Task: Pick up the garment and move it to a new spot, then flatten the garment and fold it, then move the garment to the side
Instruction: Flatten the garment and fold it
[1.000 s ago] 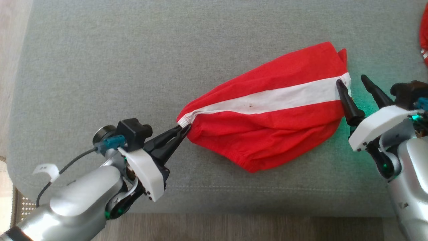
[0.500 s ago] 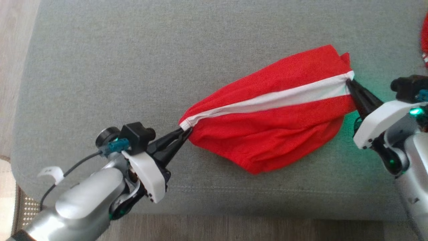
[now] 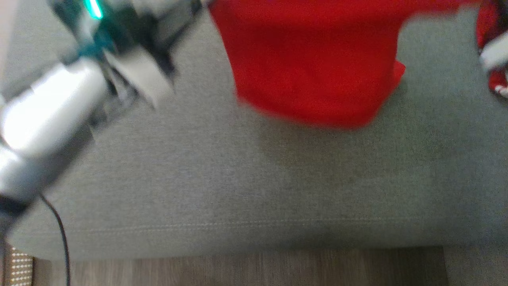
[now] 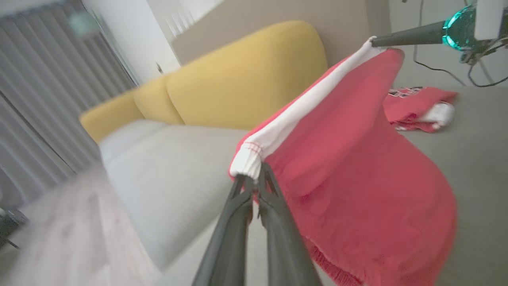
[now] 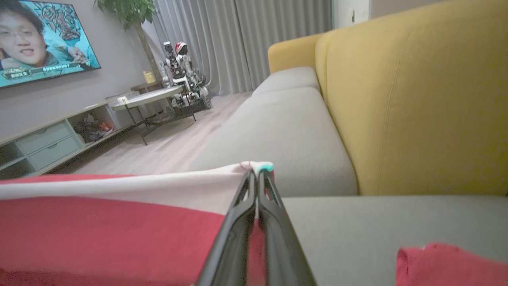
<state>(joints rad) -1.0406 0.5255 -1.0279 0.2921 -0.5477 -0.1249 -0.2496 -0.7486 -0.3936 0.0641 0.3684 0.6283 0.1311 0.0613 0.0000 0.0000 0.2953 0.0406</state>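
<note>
garment (image 4: 357,159): a red piece with a white band (image 4: 301,107) along its top edge. We see it lifted above the grey cushion (image 3: 254,178), strung by that band between our two arms, the red body sagging toward the cushion. We cannot tell whether the lowest hem brushes the cushion.
left pincer (image 4: 256,174): fingers together, clamped on one gathered end of the white band, above the cushion.
right pincer (image 5: 256,176): fingers together, clamped on the other end of the band, also above the cushion.
how it handles: we judge it light, soft and limp. It has no stiffness of its own, so it drapes and swings with any quick move. It is not fragile, but thin cloth could slide out of narrow tips under a hard tug.
where to hold: the stitched ends of the band look the thickest part and give the tips the most to bite. Held there, the body hangs fairly flat.
step in hand: we take this for the carry to a new spot on the cushion, with flattening and folding not yet done.
watch for: a second red cloth (image 4: 416,109) lies on the cushion off to one side, so we should lower well apart from it.
</note>
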